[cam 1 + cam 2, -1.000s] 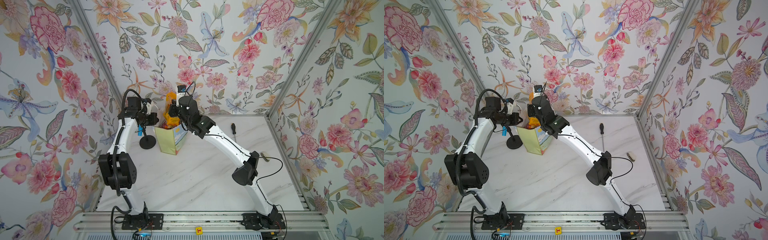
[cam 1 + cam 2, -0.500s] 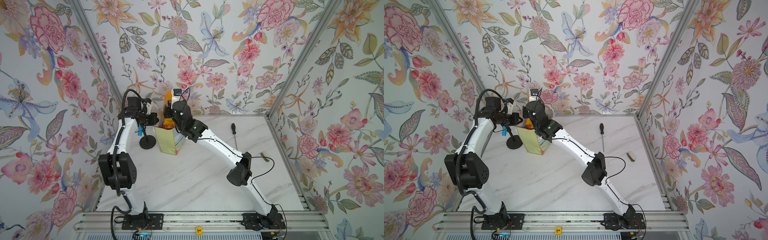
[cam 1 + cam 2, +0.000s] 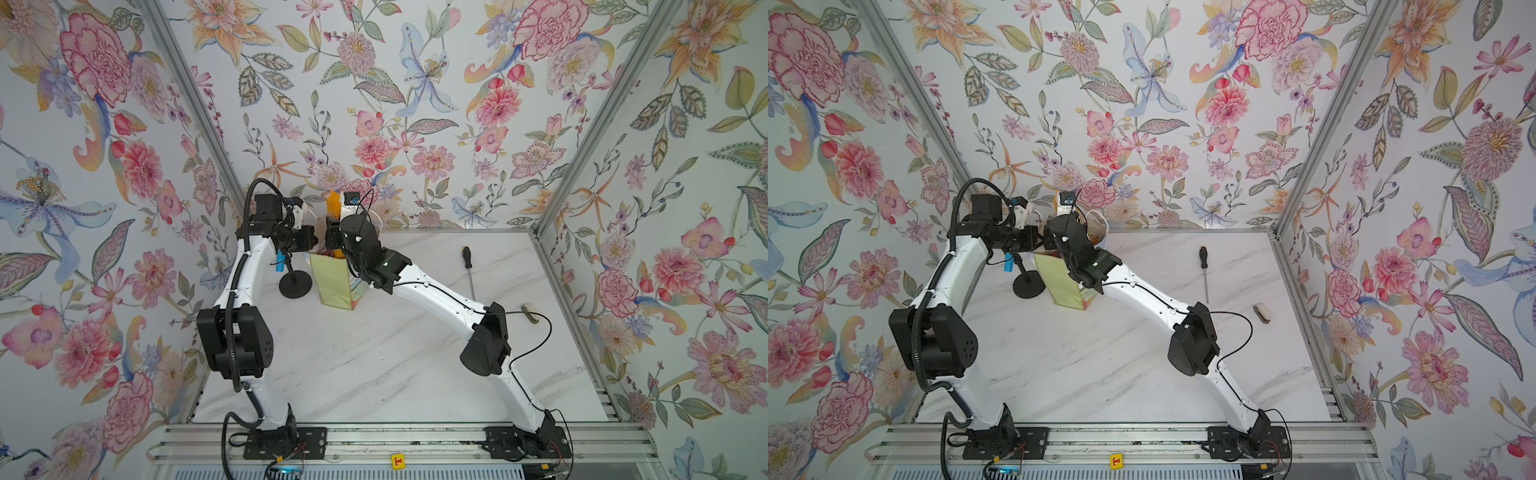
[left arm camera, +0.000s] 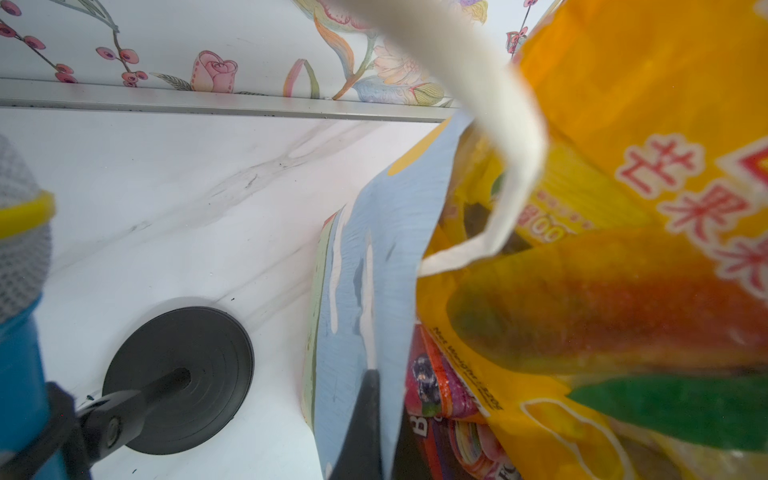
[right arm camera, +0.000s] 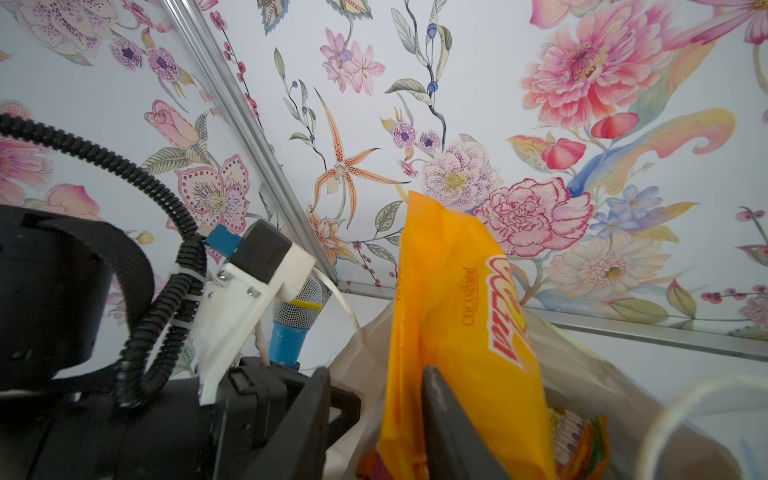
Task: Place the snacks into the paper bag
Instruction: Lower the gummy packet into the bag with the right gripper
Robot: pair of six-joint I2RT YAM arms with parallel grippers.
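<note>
A: Where is the orange snack packet (image 5: 457, 299)?

B: It stands on end in the mouth of the paper bag (image 3: 332, 286), lower part inside, upper part poking well above the rim. Other packets lie beneath it, and a purple one (image 4: 432, 382) shows against the bag's front wall.

A: Does the right gripper (image 5: 376, 370) hold it?

B: It seems not. The jaws stand partly apart. One finger (image 5: 440, 411) lies against the packet's face and the other is clear of its edge, with a gap showing. That reads as a release, letting the packet slide down under its own weight.

A: And the left gripper (image 4: 380, 399)?

B: It is clamped on the bag's sky-painted left wall at the rim, one dark finger outside. It most likely pins the bag upright with its mouth spread, since thin paper would tip or fold under a packet pushed in from above.

A: What stands around the bag?

B: The blue toy microphone (image 5: 297, 307) on its black round base (image 3: 295, 283) is just beside it, on the left arm's side. A screwdriver (image 3: 468, 266) lies well apart, toward the right of the marble table (image 3: 374, 365). No loose packet shows in both top views, so the job looks nearly done.

A: Any risk?

B: The white handle (image 4: 511, 137) loops across the mouth and could snag the tall packet.
</note>
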